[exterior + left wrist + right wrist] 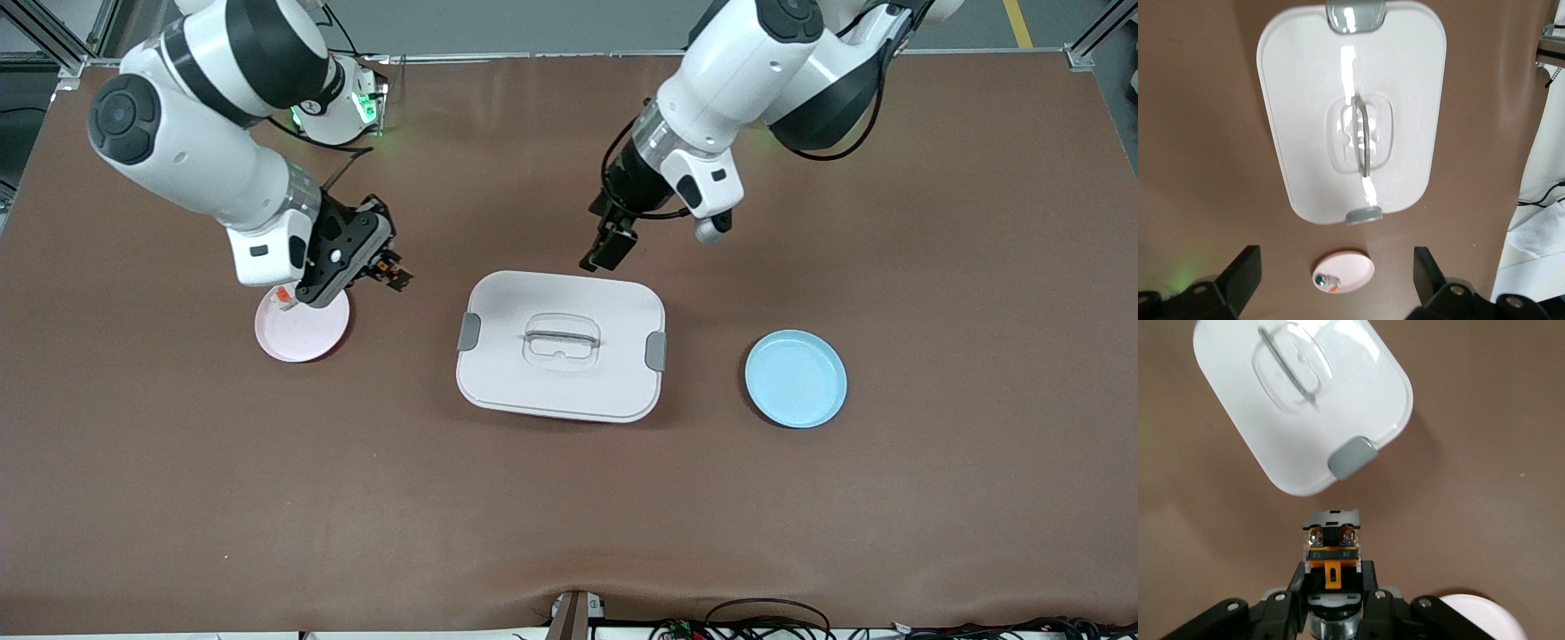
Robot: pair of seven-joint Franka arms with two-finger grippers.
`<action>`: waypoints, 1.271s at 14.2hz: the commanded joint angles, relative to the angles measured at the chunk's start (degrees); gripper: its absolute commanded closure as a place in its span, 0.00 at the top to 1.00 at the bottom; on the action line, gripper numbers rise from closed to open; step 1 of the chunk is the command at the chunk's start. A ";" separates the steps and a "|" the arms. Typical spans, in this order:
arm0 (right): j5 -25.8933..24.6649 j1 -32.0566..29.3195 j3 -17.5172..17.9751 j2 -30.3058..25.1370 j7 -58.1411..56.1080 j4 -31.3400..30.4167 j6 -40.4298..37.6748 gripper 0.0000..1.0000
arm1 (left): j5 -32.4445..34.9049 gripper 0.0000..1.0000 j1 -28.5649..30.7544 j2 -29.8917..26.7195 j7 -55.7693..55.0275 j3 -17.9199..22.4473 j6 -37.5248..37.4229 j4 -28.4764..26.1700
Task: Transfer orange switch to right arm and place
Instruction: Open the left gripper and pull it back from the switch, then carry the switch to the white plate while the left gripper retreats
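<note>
The orange switch (1331,553) is held in the right gripper (391,269), pinched between the jaws. It is up in the air, over the bare brown bench (569,498), just beside the pink plate (302,331) and toward the white box (560,347). In the right wrist view its long axis is seen to run straight out from the jaws, w/ the black end w/ two screws pointing away from the gripper, toward the grey clip (1353,457) of the box. The orange part sits in the middle, next to the jaws.

On the pink plate a small white-and-orange part (1327,283) is seen; it lies flat.

The left gripper (606,246) is over the bench, above the edge of the white box that is farther from the front cam. Its jaws are spread wide & nothing is between them; this arm is moving away.

A blue plate (796,378) lies toward the left arm's end of the bench, well apart from the box.
</note>
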 commanded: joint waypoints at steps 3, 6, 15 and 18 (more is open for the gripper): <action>-6.41 -8.41 0.82 -1.25 -22.78 -5.17 0.33 0.00 | 2.20 1.00 4.54 -7.12 17.39 -0.05 -0.21 -11.12; -8.01 -13.51 0.82 -3.61 -35.09 -15.42 9.17 0.00 | 6.31 1.00 7.88 -9.32 30.30 -0.05 -0.21 -15.25; -9.32 -17.57 0.82 -5.30 -44.89 -36.46 35.65 0.00 | 8.97 1.00 27.21 -12.04 77.83 -0.05 -1.17 -19.57; -9.50 -17.83 0.82 -3.28 -45.15 -39.37 42.77 0.00 | 11.96 1.00 32.13 -12.23 93.51 -0.05 -1.17 -18.78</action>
